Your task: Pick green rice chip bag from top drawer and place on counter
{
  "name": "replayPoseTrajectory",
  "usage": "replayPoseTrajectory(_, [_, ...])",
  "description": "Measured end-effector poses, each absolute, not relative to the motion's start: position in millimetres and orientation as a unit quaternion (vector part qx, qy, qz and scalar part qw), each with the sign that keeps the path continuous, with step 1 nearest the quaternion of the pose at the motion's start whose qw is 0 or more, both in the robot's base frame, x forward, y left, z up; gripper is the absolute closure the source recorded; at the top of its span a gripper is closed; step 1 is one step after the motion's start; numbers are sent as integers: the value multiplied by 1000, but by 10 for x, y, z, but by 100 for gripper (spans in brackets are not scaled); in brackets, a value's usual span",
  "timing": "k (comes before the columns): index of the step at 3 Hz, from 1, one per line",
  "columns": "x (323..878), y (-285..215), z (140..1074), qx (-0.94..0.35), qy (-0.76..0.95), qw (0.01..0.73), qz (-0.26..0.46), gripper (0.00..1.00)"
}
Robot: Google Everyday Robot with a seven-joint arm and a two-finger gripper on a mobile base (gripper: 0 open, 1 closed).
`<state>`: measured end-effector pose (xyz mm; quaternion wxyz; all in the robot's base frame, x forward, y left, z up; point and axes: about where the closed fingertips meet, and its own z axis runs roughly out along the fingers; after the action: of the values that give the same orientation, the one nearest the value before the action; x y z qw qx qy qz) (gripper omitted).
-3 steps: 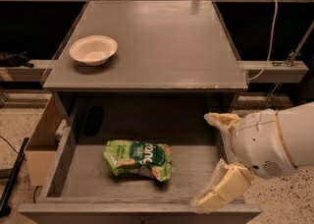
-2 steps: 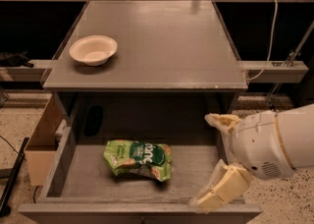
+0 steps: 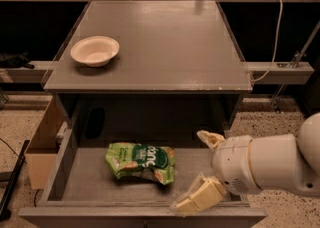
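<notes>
The green rice chip bag (image 3: 141, 162) lies crumpled on the flat grey bottom of the open top drawer (image 3: 95, 182), left of its middle. The grey counter (image 3: 160, 42) sits above the drawer. My gripper (image 3: 202, 169) is at the drawer's right side, to the right of the bag and apart from it. Its two cream fingers are spread wide, one (image 3: 210, 139) toward the back and one (image 3: 196, 199) near the drawer's front edge. Nothing is between them.
A white bowl (image 3: 95, 51) stands on the counter's left side. A tan wooden box (image 3: 45, 142) sits left of the drawer. A white cable (image 3: 272, 37) hangs at the right. A rail runs behind the counter.
</notes>
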<state>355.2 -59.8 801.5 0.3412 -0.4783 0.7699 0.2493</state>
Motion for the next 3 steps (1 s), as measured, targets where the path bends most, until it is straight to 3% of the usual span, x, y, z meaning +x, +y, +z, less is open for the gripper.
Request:
replayPoseTrajectory(2, [4227, -482, 7544, -464, 782, 353, 221, 0])
replayPoseTrajectory(3, [4230, -460, 7540, -466, 781, 352, 221, 0])
